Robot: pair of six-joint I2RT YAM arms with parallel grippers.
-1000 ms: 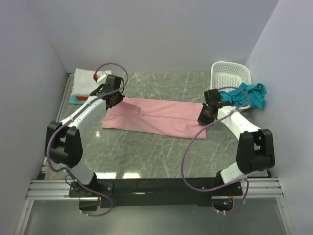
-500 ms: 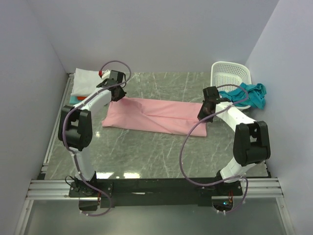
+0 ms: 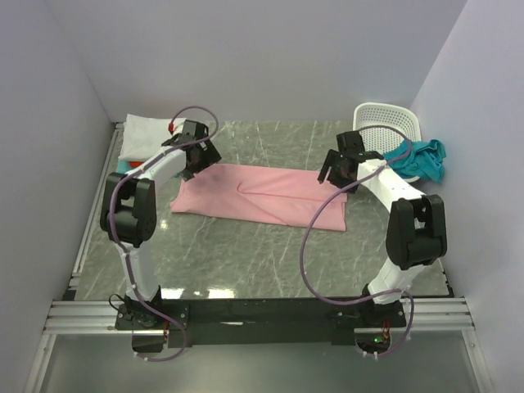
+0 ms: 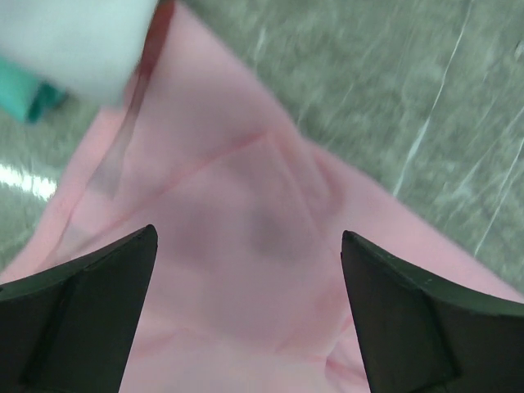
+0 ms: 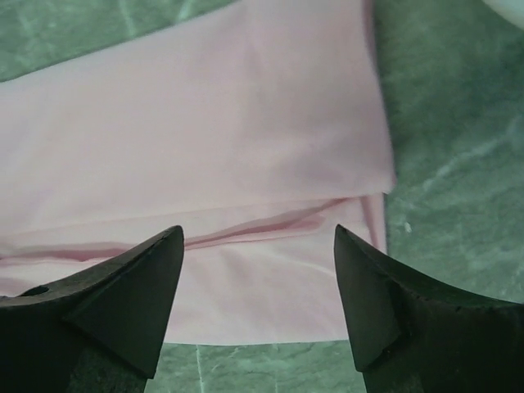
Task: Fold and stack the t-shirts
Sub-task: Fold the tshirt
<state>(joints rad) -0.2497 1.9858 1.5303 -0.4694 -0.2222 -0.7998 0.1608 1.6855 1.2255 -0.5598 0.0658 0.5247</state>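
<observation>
The pink t-shirt point(image 3: 262, 195) lies flat on the table as a long folded band. My left gripper point(image 3: 196, 160) hovers open over its left end, with nothing between the fingers; the left wrist view shows pink cloth point(image 4: 246, 246) below the spread jaws point(image 4: 248, 237). Over the band's right end my right gripper point(image 3: 336, 168) is open too, and in its wrist view the folded edge point(image 5: 205, 139) lies under the jaws point(image 5: 258, 233). A white t-shirt point(image 3: 141, 135) is at the back left, with an orange-red bit point(image 3: 172, 126) beside it. A teal t-shirt point(image 3: 417, 157) hangs from the basket.
A white lattice basket point(image 3: 385, 123) stands at the back right against the wall. A teal strip point(image 3: 123, 166) shows under the white stack at the left edge. Grey walls close in the table on three sides.
Both grippers were shut on the ends of the pink t-shirt and now stand open, the cloth let go. The right one has moved a little toward the back, the left one down; the shirt lies flatter.
</observation>
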